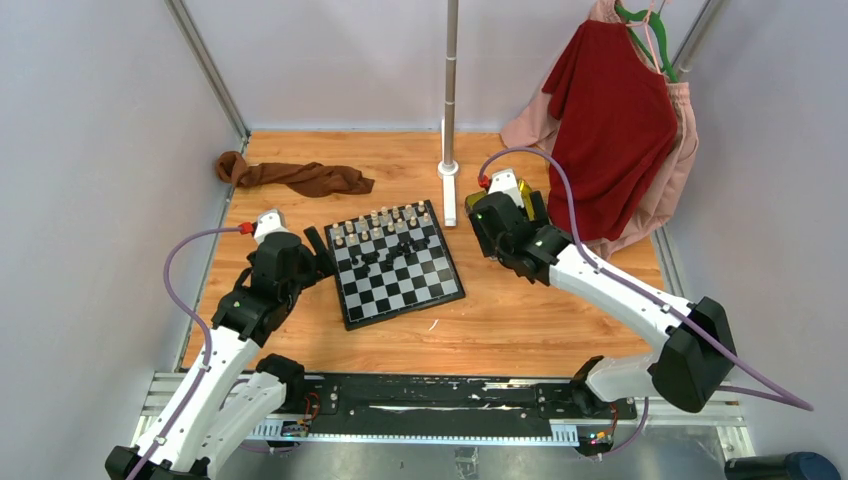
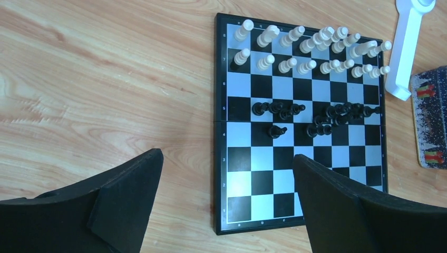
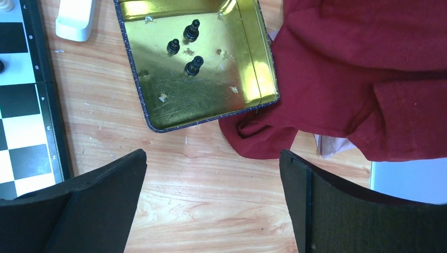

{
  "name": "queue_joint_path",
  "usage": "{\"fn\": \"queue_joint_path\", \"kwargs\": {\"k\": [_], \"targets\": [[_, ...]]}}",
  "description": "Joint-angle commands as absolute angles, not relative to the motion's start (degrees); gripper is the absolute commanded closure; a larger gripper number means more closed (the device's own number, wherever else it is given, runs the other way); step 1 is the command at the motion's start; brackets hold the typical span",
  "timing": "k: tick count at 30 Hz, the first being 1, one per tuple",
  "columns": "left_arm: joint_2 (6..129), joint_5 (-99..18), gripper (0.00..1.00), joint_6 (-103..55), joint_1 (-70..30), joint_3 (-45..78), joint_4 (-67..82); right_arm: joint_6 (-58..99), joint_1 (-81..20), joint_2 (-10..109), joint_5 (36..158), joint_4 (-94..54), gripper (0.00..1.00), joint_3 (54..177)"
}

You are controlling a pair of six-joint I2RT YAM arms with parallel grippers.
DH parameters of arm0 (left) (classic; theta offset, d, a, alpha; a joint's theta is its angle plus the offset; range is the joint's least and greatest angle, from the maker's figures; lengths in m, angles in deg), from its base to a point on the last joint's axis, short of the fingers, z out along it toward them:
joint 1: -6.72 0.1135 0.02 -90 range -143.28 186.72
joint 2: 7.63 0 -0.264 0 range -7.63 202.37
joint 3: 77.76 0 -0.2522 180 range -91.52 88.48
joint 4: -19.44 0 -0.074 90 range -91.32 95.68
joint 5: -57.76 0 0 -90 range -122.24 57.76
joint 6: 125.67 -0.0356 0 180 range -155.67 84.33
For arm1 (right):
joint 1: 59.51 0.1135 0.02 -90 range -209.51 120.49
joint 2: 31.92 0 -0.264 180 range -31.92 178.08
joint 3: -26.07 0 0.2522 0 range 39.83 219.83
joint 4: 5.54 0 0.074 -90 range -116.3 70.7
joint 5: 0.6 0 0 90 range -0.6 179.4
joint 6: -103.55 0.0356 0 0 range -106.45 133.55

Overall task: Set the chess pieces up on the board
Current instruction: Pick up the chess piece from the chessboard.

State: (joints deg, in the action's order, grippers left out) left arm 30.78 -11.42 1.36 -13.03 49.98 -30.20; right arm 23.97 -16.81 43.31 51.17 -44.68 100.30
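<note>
The checkered board [image 1: 412, 292] lies mid-table. Cream pieces [image 1: 385, 222] fill its two far rows, and black pieces [image 1: 395, 250] cluster in the middle rows, some lying down. In the left wrist view the board [image 2: 263, 182] shows the cream rows [image 2: 305, 50] and the black cluster [image 2: 321, 113]. My left gripper [image 1: 322, 256] is open and empty, its jaws above the table beside the board's left edge. My right gripper [image 1: 492, 228] is open and empty above bare wood [image 3: 213, 155], just short of the gold tin [image 3: 211, 97], which holds three black pieces [image 3: 187, 47].
A white pole stand [image 1: 449, 150] rises just behind the board; its base [image 3: 74, 18] lies between board and tin. A red garment [image 1: 615, 120] hangs at the right and spreads beside the tin [image 3: 369, 68]. A brown cloth [image 1: 300, 178] lies at the far left.
</note>
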Motion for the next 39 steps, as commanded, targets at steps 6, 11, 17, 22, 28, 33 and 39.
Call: {"fn": "queue_joint_path", "kwargs": {"k": [6, 11, 17, 22, 28, 33, 39], "targets": [[30.0, -8.5, 0.0, 2.5, -13.5, 50.3, -32.3, 18.9, -15.4, 45.5, 53.3, -43.5, 0.14, 102.7], [30.4, -7.3, 0.0, 0.5, -13.5, 48.7, -33.3, 19.5, -15.4, 49.3, 66.5, -44.1, 0.38, 107.2], [31.0, -7.5, 0.0, 0.5, -13.5, 48.4, -34.5, 22.1, -15.3, 55.5, 78.1, -44.6, 0.43, 111.8], [29.5, -8.6, 0.0, 0.9, -13.5, 49.4, -34.8, 22.6, -15.3, 58.2, 82.4, -43.1, 0.36, 112.2], [29.2, -8.5, 0.0, 0.6, -13.5, 49.6, -35.3, 22.5, -15.1, 61.3, 86.7, -39.7, 0.28, 112.5], [29.1, -8.9, 0.0, 1.0, -13.5, 50.1, -35.2, 22.5, -15.1, 65.1, 89.4, -38.7, 0.24, 114.4], [27.8, -8.8, 0.0, 1.2, -13.5, 50.8, -35.3, 22.2, -15.1, 69.0, 91.4, -37.6, 0.25, 116.5]]}}
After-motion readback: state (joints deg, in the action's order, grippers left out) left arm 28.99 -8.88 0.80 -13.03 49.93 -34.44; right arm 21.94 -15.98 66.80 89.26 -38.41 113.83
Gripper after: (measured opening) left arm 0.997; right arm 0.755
